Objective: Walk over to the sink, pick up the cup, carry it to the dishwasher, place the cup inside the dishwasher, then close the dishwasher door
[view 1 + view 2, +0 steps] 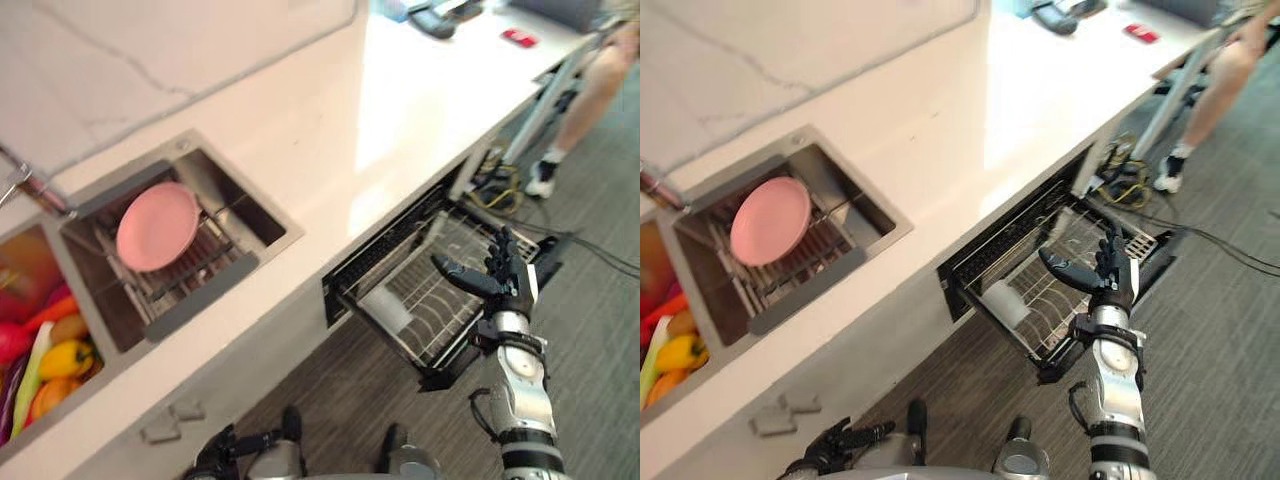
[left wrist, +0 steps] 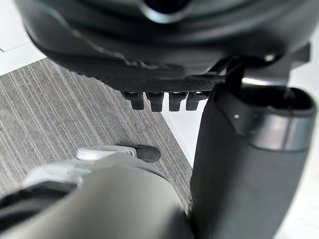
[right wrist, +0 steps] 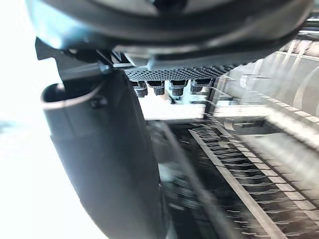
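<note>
A pale translucent cup (image 1: 385, 308) stands in the near left corner of the wire rack (image 1: 440, 330) of the dishwasher (image 1: 375, 262), which is pulled out from under the white counter. My right hand (image 1: 505, 280) hovers open over the rack's outer right side, fingers straight and thumb stretched toward the cup, holding nothing. In the right wrist view its fingertips (image 3: 164, 88) point past the rack's end. My left hand (image 1: 225, 448) hangs low by my side over the carpet, fingers relaxed and empty.
A sink (image 1: 215, 170) in the counter holds a pink plate (image 1: 158, 226) on a wire drainer. Fruit and vegetables (image 1: 55, 355) fill the basin to its left. A person's leg (image 1: 590, 95), a table leg and cables (image 1: 500, 180) lie beyond the dishwasher.
</note>
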Controlling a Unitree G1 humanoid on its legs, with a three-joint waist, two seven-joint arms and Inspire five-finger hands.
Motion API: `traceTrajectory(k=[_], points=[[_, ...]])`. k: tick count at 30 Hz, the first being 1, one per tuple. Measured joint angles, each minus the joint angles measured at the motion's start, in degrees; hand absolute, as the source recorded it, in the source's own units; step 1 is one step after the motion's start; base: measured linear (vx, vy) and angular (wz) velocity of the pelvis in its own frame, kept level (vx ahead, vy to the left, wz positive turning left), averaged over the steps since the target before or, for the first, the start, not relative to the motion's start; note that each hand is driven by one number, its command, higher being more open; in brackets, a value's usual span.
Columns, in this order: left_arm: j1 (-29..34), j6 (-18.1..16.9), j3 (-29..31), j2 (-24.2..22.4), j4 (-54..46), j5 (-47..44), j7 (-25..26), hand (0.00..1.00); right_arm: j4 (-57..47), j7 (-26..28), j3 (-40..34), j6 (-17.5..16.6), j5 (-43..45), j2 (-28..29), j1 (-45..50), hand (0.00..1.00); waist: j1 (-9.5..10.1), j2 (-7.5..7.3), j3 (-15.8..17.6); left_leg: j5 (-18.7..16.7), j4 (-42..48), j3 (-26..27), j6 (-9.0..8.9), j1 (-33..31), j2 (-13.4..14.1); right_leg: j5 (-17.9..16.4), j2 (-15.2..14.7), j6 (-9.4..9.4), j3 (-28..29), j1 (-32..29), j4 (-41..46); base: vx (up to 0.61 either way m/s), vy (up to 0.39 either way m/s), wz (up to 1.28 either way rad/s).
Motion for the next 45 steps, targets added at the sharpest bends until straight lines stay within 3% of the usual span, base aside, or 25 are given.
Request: traceTrajectory(k=[4, 7, 9, 12, 18, 19, 21, 22, 24, 25, 26, 27, 29, 32, 34, 36, 37, 38, 41, 42, 43, 45], points=[[0.0, -0.7, 0.1, -0.1, 2.0, -3.6, 3.1, 1.0, -9.1, 3.7, -2.5, -7.3, 3.9, 4.4, 3.3, 1.0, -0.92, 0.08, -0.3, -0.3, 0.0, 0.2, -0.36, 0.6, 1.1, 0.2, 1.1, -0.36, -0.1, 0.9, -0.8, -0.02, -0.059, -0.05], [0.1, 0.4, 2.7, -0.9, 3.6, -7.7, 4.4, 1.0, -16.1, 9.2, -2.6, -8.8, 8.0, 5.9, 4.1, 1.0, -1.21, 0.01, -1.7, -0.4, 0.0, 0.1, -0.41, 0.7, 1.0, 0.3, 1.1, -0.42, -0.9, 1.7, -1.5, -0.01, -0.024, 0.1], [0.2, 0.6, 4.4, -1.3, 4.8, -7.6, 4.4, 1.0, -19.8, 15.3, -1.2, -8.8, 10.3, 6.9, 5.2, 1.0, -1.39, -0.09, -2.9, -0.9, -0.3, 1.0, 0.27, 0.7, 0.9, 0.3, 0.4, -0.24, -3.1, 3.3, -2.2, 0.02, -0.003, 0.4], [0.5, 0.6, 4.1, -1.3, 5.9, -7.5, 4.4, 1.0, -20.3, 20.1, 3.6, -7.6, 12.8, 6.0, 5.0, 1.0, -1.08, -0.26, -4.7, -0.6, -0.3, 4.0, 0.55, 0.7, 0.5, 0.0, -1.2, 0.88, -6.1, 5.0, -2.3, 0.03, 0.027, 0.53], [0.9, -0.9, 3.2, -1.3, 6.7, -7.5, 4.3, 1.0, -17.4, 22.3, 12.8, -2.1, 14.9, 5.3, 1.5, 1.0, 0.93, -1.24, -5.6, -1.2, -0.4, 2.0, 2.36, 0.6, -3.8, -2.0, -6.2, 3.67, -8.4, 5.0, 1.9, 0.06, 0.086, 0.29], [0.8, -0.5, 3.2, -1.1, 6.7, -7.5, 4.3, 1.0, -16.4, 22.3, 14.0, -1.6, 14.9, 5.5, 1.5, 1.0, 0.92, -1.95, -5.6, -1.4, -0.4, 0.6, 3.25, 0.6, -5.1, -3.0, -8.1, 4.41, -9.8, 4.8, 4.9, 0.12, 0.147, 0.62], [0.5, 0.8, 3.1, -1.2, 6.7, -6.4, 4.4, 1.0, -14.5, 21.2, 15.1, -1.5, 14.8, 5.3, 1.5, 1.0, 1.25, -1.68, -5.9, -1.6, -0.4, -1.1, 4.33, 0.8, -6.2, -3.1, -11.0, 4.48, -10.2, 2.5, 12.9, 0.12, 0.159, 0.57], [0.0, 1.6, 3.1, -0.9, 6.8, -5.1, 4.3, 1.0, -13.3, 20.3, 15.5, -1.5, 14.9, 5.6, 1.6, 1.0, 1.54, -2.14, -5.7, -1.5, -0.3, -2.2, 5.0, 1.6, -6.8, -2.8, -13.6, 3.39, -9.2, 0.3, 20.9, 0.09, 0.143, 0.47], [-0.4, 1.8, 1.7, 0.5, 6.9, -2.6, 4.2, 1.0, -12.0, 19.2, 16.7, -1.5, 14.8, 5.9, 1.6, 1.0, 2.18, -3.12, -5.4, -1.9, 0.0, -4.4, 6.63, 3.6, -7.6, 1.5, -16.5, -5.75, -4.4, -4.1, 33.5, 0.12, 0.159, 0.5], [-0.3, 1.7, 1.0, 1.1, 6.8, -2.0, 4.3, 1.0, -11.9, 18.9, 17.2, -1.6, 14.8, 6.0, 1.6, 1.0, 2.17, -3.66, -5.4, -2.4, 0.0, -5.4, 7.1, 4.2, -7.8, 3.5, -16.6, -7.5, -1.8, -5.3, 36.2, 0.15, 0.116, 0.6], [-0.3, 1.8, 0.9, 2.0, 6.8, -1.9, 4.4, 1.0, -11.7, 18.6, 18.2, -1.9, 14.8, 6.1, 1.6, 1.0, 1.99, -4.18, -5.5, -3.0, 0.1, -7.4, 8.08, 4.6, -7.7, 3.1, -15.5, -6.06, 3.5, -8.0, 40.0, 0.14, 0.071, 0.76], [-0.7, 2.4, 1.0, 2.3, 6.9, -1.9, 4.6, 1.0, -11.7, 18.4, 19.5, -2.4, 14.8, 6.1, 1.4, 1.0, 2.01, -4.42, -5.6, -3.3, 0.6, -9.2, 8.51, 4.4, -6.7, -3.5, -11.9, -4.43, 6.0, -9.1, 40.2, 0.14, 0.06, 0.79], [-1.2, 3.0, 1.1, 2.4, 7.0, -2.0, 4.5, 1.0, -12.0, 17.7, 21.3, -2.6, 14.6, 6.2, 0.8, 1.0, 2.14, -4.43, -5.7, -4.1, 1.4, -11.7, 8.84, 3.6, -5.6, -8.1, -5.8, -2.54, 8.0, -9.9, 33.2, 0.11, 0.044, 0.66], [-2.1, 4.0, 0.9, 2.4, 7.6, -1.3, 4.2, 1.0, -13.5, 15.7, 21.5, -2.6, 14.1, 5.9, 1.0, 1.0, 2.29, -4.52, -5.7, -4.7, 1.9, -14.5, 8.8, 3.7, -6.9, -8.1, -0.3, -1.18, 14.2, -12.0, 22.1, 0.12, -0.028, 0.63], [-2.1, 4.1, 0.8, 2.5, 8.4, -1.3, 4.2, 1.0, -13.6, 14.3, 20.3, -2.6, 14.2, 5.7, 1.5, 1.0, 1.99, -4.82, -6.1, -5.3, 3.0, -16.0, 8.06, 4.8, -8.6, -7.5, -0.4, -0.61, 14.5, -11.1, 19.1, 0.21, -0.117, 0.68], [-1.9, 4.0, 0.9, 2.7, 8.3, -2.0, 4.5, 1.0, -13.8, 13.9, 18.3, -2.8, 14.7, 5.9, 1.6, 1.0, 2.28, -6.2, -6.9, -6.7, 3.4, -17.7, 6.79, 5.1, -10.3, -0.2, -0.5, 0.06, 13.8, -8.3, 12.1, 0.22, -0.159, 0.55], [-2.0, 3.9, 1.1, 2.6, 8.2, -2.5, 4.5, 1.0, -13.8, 13.8, 18.0, -2.8, 14.7, 5.8, 1.6, 1.0, 2.81, -6.19, -7.0, -7.3, 3.7, -17.6, 6.55, 5.0, -10.3, -0.7, -0.5, 0.01, 13.5, -7.4, 10.4, 0.19, -0.163, 0.21], [-1.9, 3.8, 1.2, 2.2, 8.3, -2.5, 4.6, 1.0, -13.8, 13.8, 17.6, -2.8, 14.7, 5.8, 1.6, 1.0, 3.19, -5.08, -6.5, -9.2, 5.4, -16.8, 5.38, 4.5, -9.5, -0.7, 0.3, -0.11, 12.7, -5.5, 7.6, 0.13, -0.126, 0.07], [-0.5, 2.6, 1.7, 1.0, 8.2, -2.5, 5.8, 1.0, -13.6, 13.8, 15.5, -2.8, 14.8, 5.6, 3.1, 1.0, 2.94, -3.4, -6.6, -10.4, 6.2, -11.8, 4.94, 5.3, -6.4, -0.8, 1.6, -0.22, 10.7, -2.7, 6.2, 0.12, -0.112, 0.21], [-0.2, 2.4, 1.7, 0.9, 8.0, -2.6, 5.9, 1.0, -13.6, 13.8, 15.2, -2.8, 14.8, 5.4, 3.1, 1.0, 2.94, -3.34, -6.6, -10.4, 6.0, -11.7, 4.85, 5.7, -6.3, -0.8, 1.8, -0.26, 10.7, -2.2, 5.8, 0.07, -0.037, 0.05], [2.3, 3.3, 3.9, 0.5, 6.3, -4.3, 6.6, 1.0, -13.5, 16.5, 18.6, -2.8, 16.1, 4.9, 3.0, 1.0, 2.25, -4.55, -7.2, -10.3, 3.4, -11.3, 4.7, 8.2, -6.8, -0.9, 1.2, -0.27, 10.0, 1.1, 2.9, 0.0, 0.0, 0.0], [2.3, 3.3, 3.9, 0.5, 6.3, -4.3, 6.6, 1.0, -13.5, 16.5, 18.6, -2.8, 16.1, 4.9, 3.0, 1.0, 2.25, -4.55, -7.2, -10.3, 3.4, -11.3, 4.7, 8.2, -6.8, -0.9, 1.2, -0.27, 10.0, 1.1, 2.9, 0.0, 0.0, 0.0]])
